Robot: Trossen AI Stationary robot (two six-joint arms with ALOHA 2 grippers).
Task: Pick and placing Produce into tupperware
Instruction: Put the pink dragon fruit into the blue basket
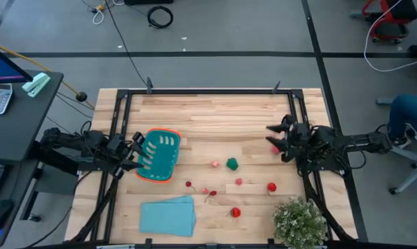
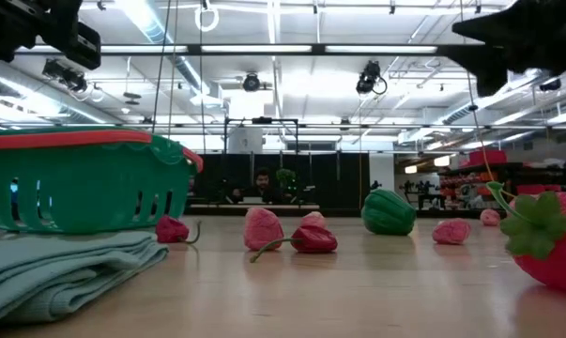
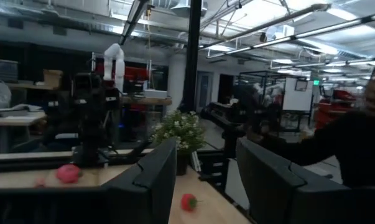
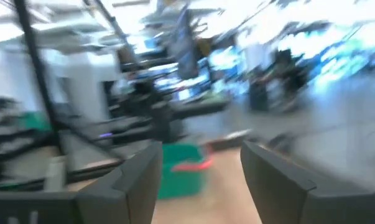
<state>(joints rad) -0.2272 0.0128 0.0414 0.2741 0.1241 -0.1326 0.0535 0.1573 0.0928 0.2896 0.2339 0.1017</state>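
The teal tub with the orange rim stands on the table's left part. My left gripper is open and hovers over the tub's left rim, above it in the low view. Tiny produce lies scattered over the middle of the table: a green piece, pink pieces, red ones and a strawberry. My right gripper is open, raised near the right edge, with a pink piece just beside it.
A folded light-blue cloth lies near the front edge, left of centre. A bushy potted plant stands at the near right corner. A dark frame borders the table. A person sits beyond the right edge.
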